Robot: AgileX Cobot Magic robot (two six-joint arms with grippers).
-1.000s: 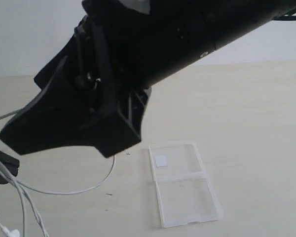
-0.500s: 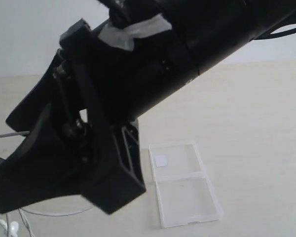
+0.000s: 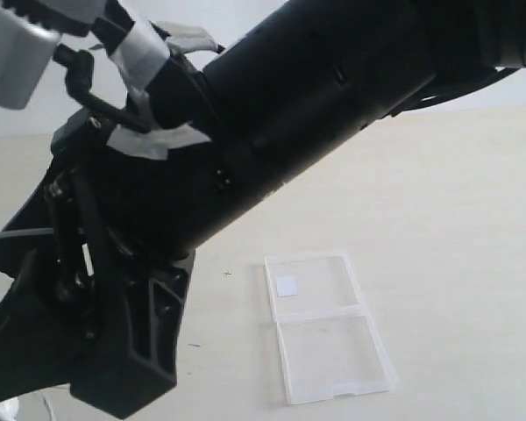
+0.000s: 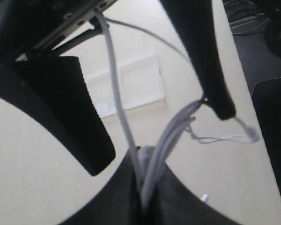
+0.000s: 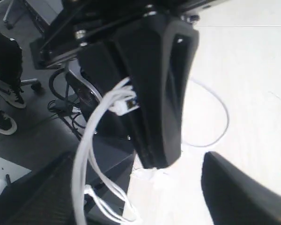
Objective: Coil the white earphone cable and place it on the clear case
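**Gathered cable pinched by the left gripper, bracketed by the wide-open right gripper**

The long, very thin white earphone cable [image 4: 113,79] is held by the left gripper [image 4: 141,187]. Its jaws are pressed together on several gathered strands at the lower centre of the left wrist view. From that pinch one strand is carried up toward the top of the frame. A thicker group bends to the right, where it appears to meet the tip of a black finger. A loose end with a small white earbud [image 4: 247,136] is trailed at the right of the frame above the pale beige tabletop [image 3: 447,202].

The right gripper [image 4: 161,136] is spread wide and nothing is clasped in it. Its two black fingers [image 4: 61,108] are set one on each side of the held strands. The bundle therefore lies in the gap between them, with its long axis roughly in line with the fingers rather than across them.

The flat transparent plastic case [image 3: 329,346], two hinged square halves, is laid open at the lower centre of the exterior view. A small white square sticker [image 3: 286,286] is borne on its upper half. Nothing is seen in either half. The cable is kept apart from it, toward the lower left corner. The case is judged nearer to the right arm. The left gripper is hidden behind that arm in the exterior view.
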